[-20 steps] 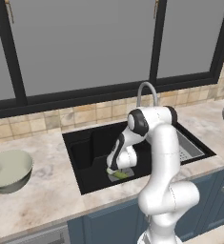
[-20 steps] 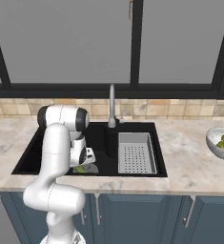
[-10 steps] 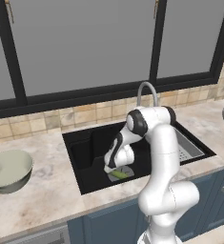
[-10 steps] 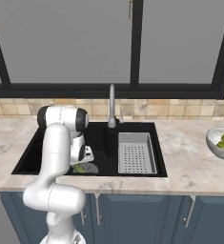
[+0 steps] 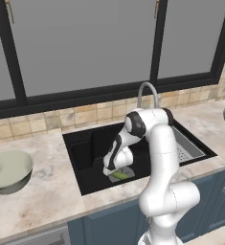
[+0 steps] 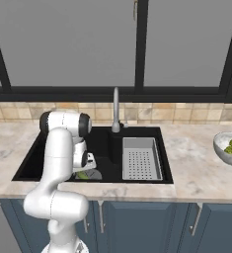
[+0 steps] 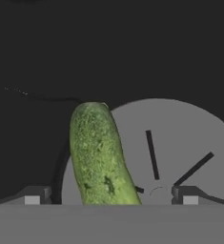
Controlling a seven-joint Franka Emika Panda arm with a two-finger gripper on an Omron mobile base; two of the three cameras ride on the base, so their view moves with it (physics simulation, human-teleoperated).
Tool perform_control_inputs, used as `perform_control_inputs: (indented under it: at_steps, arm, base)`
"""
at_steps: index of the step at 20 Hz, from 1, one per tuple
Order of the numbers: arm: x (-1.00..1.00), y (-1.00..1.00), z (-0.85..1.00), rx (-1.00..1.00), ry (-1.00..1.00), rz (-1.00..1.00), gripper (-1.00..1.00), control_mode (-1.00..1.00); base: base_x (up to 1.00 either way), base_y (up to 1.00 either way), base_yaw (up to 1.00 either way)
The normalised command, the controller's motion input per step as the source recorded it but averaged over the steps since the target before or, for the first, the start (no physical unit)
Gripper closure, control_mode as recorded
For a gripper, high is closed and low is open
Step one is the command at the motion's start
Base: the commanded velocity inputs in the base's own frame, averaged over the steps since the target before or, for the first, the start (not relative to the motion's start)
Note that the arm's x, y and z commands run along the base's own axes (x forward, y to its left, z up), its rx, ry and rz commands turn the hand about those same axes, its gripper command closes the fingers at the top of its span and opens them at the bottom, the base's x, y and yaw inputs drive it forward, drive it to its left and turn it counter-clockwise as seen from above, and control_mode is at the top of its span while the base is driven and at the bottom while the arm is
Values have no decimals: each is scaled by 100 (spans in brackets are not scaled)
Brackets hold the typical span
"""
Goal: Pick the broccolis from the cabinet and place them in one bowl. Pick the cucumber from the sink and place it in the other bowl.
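Change: against the frame a second ago the white arm's hand has dropped lower into the basin; the scene around it is unchanged.
Tool: two-finger dark-tipped gripper (image 7: 111, 194), low in the basin, pointing down at the floor of it.
Tool state: fingertips (image 7: 36, 195) stand apart, one on each side of the vegetable; contact with it cannot be told.
Cucumber: short slim dark-green cucumber (image 7: 100, 155) lies between the tips and runs away from the hand, its far end past the drain's rim; also seen just under the hand (image 5: 119, 175) and (image 6: 82, 175).
Drain: round grey drain disc (image 7: 170, 147) lies beneath and to one side of the tips, partly under the cucumber.
Sink: black rectangular recessed sink (image 5: 87, 153) surrounds the hand; the grey perforated tray (image 6: 141, 158) sits beside it.
Tap: curved silver tap (image 5: 148, 93) rises behind the hand.
Olive bowl: round opaque olive-grey bowl (image 5: 8, 172) rests on the counter, well apart from the hand.
Glassy bowl: round pale whitish bowl (image 6: 229, 148) with yellow-green broccoli florets (image 6: 231, 145) stands well apart on the opposite side.
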Motion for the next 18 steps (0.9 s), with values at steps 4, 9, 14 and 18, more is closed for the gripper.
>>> perform_control_inputs:
  at_steps: [4,9,14,18]
  arm:
    - [0,0,-16,-3,0,0,-100,-100]
    - [0,0,-24,-1,1,0,-100,-100]
    - [0,0,-9,0,1,0,-100,-100]
    - [0,0,0,0,0,0,-100,-100]
  base:
    - [0,0,0]
    - [0,0,0]
    - [0,0,0]
    - [0,0,0]
